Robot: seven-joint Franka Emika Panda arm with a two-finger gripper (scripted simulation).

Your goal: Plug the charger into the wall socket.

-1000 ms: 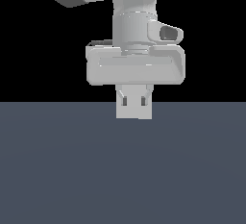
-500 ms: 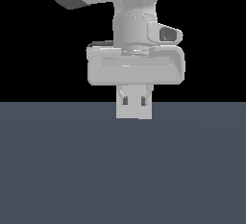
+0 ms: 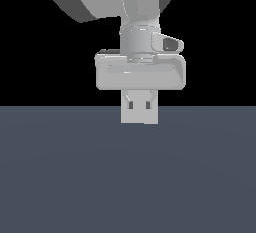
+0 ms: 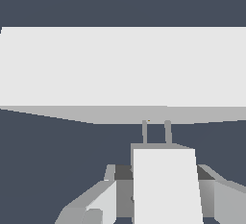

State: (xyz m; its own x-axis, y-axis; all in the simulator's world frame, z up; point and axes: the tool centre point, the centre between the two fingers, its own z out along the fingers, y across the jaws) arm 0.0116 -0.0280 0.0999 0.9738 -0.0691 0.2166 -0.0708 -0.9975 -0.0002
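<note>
My arm has shifted slightly since a second ago. My claw (image 3: 139,108) is clamped on the small off-white boxy charger (image 4: 166,184), its two thin prongs reaching the broad flat off-white wall socket panel (image 4: 123,67) just ahead.

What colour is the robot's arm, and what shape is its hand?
The arm is pale grey and rounded, like a fat tube with a darker shaded side. Below it sits a short round wrist with a small dark-windowed box sticking out. The gripper has a wide, flat, light grey body with rounded corners and two short blocky fingers under it. No cables or markings show.
</note>
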